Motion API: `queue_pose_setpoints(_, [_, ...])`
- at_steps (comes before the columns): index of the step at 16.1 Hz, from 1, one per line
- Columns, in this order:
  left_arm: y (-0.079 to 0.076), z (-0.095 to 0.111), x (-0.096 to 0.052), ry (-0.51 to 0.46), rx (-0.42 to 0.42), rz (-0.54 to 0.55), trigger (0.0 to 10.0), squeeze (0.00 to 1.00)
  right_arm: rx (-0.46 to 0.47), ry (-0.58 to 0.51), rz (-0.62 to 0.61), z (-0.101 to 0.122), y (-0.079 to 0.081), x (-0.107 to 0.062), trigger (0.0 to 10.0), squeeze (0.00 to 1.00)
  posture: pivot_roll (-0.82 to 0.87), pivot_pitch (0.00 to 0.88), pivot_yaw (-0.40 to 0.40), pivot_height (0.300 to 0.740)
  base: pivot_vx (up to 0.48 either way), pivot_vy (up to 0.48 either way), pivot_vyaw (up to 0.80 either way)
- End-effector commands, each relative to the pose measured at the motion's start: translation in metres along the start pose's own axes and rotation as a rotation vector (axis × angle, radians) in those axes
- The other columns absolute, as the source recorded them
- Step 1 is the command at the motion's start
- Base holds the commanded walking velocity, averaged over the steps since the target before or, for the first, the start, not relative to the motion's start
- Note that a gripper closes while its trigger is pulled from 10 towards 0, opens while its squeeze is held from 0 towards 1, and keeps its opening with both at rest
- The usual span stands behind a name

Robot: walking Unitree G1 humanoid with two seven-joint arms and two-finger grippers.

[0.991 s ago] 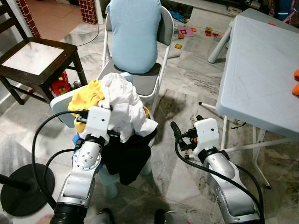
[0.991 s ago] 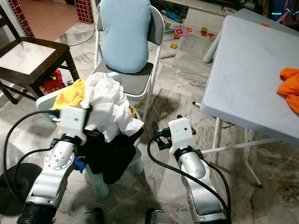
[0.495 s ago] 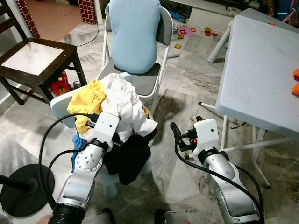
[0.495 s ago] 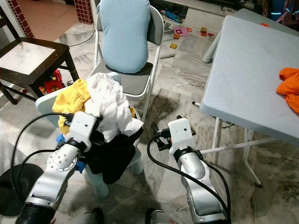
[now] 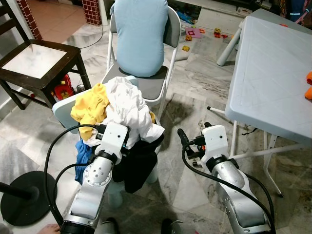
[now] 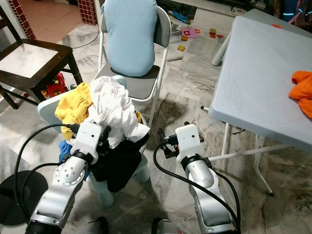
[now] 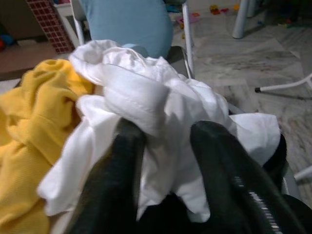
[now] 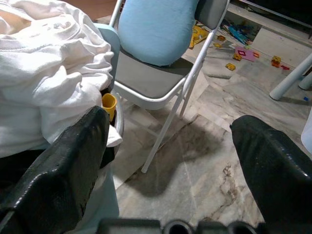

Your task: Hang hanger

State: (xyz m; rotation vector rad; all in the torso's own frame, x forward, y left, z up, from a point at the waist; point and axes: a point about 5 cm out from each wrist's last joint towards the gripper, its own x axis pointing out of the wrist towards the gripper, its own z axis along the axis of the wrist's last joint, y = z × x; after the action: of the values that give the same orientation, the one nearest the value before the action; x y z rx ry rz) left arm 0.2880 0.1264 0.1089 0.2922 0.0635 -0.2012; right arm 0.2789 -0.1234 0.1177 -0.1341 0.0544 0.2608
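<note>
**Marble floor, a heap of laundry, and two grippers near it**

Marble floor (image 5: 195, 87) in veined grey and white runs under everything in the head views. A small pale-blue plastic chair (image 5: 62, 108) carries a rumpled heap: a knitted yellow garment (image 5: 87, 105) on the left, a crumpled white garment (image 5: 129, 105) on top, a black garment (image 5: 136, 165) hanging off the near edge. Beyond it stands a grey folding chair (image 5: 146, 83) with a smooth light-blue cushion (image 5: 140, 34) on it. A dark wooden stool (image 5: 36, 61) sits far left, a black round stand base (image 5: 19, 197) near left. On the right, a grey plastic tabletop (image 6: 263, 73) holds an orange cloth (image 6: 302, 90), cut off by the frame edge. Small toys (image 5: 195, 33) scatter the far floor. The left gripper (image 5: 127, 139) is pushed into the heap where white meets black, its tips in view against the white cloth. The right gripper (image 5: 184, 141) hangs low over the floor, right of the small chair.

From the left wrist, the two matte black fingers (image 7: 114, 180) stand apart, pressed against the white garment, a soft fold bulging between them. No hanger can be made out.

From the right wrist, blurred rubbery fingers (image 8: 63, 165) are spread wide around bare floor; a yellow plastic piece (image 8: 109, 103) peeks from under the white garment, too hidden to identify.
</note>
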Motion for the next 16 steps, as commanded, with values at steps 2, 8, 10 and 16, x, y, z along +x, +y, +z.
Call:
queue_pose_setpoints(2, [-0.006, -0.003, -0.002, 0.025, 0.006, -0.03, 10.0, 0.35, -0.004, 0.008, 0.0, -0.002, 0.0, -0.002, 10.0, 0.0, -0.06, 0.209, -0.105, 0.74, 0.0, 0.0, 0.0])
queue_pose_setpoints(8, [-0.001, -0.012, 0.005, 0.078, 0.01, -0.01, 10.0, 0.0, -0.001, 0.013, -0.006, -0.004, 0.0, -0.004, 10.0, 0.0, -0.07, 0.209, -0.099, 0.74, 0.0, 0.0, 0.0])
queue_pose_setpoints(10, [0.002, -0.012, 0.006, 0.073, 0.003, 0.006, 10.0, 0.0, 0.0, 0.013, -0.006, -0.004, 0.0, -0.004, 10.0, 0.0, -0.07, 0.21, -0.099, 0.74, 0.0, 0.0, 0.0])
queue_pose_setpoints(16, [0.01, -0.009, 0.015, 0.038, 0.004, 0.022, 0.0, 0.0, 0.004, 0.012, -0.004, -0.004, 0.002, -0.003, 10.0, 0.0, -0.07, 0.208, -0.096, 0.74, 0.0, 0.0, 0.0])
